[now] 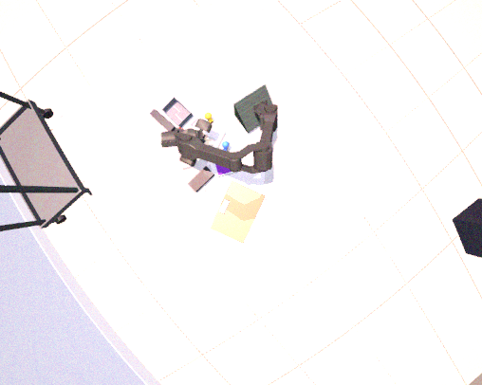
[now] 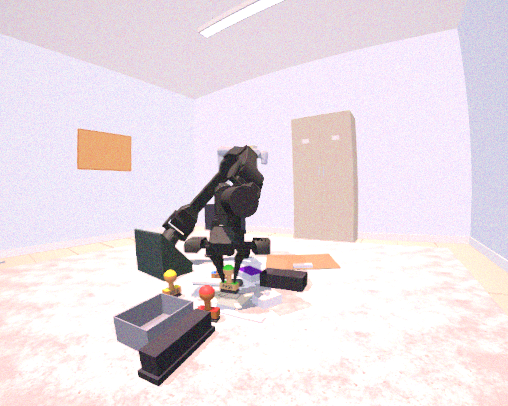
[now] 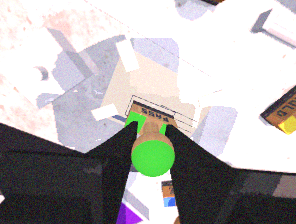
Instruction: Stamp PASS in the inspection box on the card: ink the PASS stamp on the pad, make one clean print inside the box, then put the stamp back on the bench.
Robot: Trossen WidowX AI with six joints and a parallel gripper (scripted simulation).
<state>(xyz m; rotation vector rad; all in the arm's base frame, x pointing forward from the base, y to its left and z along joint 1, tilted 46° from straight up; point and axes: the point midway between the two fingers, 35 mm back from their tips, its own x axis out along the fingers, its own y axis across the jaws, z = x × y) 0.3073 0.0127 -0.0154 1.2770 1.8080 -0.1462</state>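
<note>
My gripper (image 2: 229,280) (image 3: 151,127) is shut on the PASS stamp, which has a green knob (image 2: 228,269) (image 3: 153,158) and a wooden block marked PASS. The stamp is upright, low over the beige card (image 2: 241,301) (image 3: 150,80). In the wrist view its block overlaps the printed box outline on the card. I cannot tell whether its face touches the card, and the block hides what lies under it. A purple pad (image 1: 223,169) (image 2: 250,270) (image 3: 129,214) lies beyond the card, on the arm's side.
A yellow-knobbed stamp (image 1: 208,116) (image 2: 170,276), a red-knobbed stamp (image 2: 207,295) and a blue-knobbed stamp (image 1: 226,144) (image 3: 170,201) stand around the card. Nearby are a grey tray (image 1: 177,113), a long dark bar (image 2: 176,345), a black block (image 2: 284,279), a dark green wedge (image 2: 156,255) and an orange sheet (image 1: 241,209).
</note>
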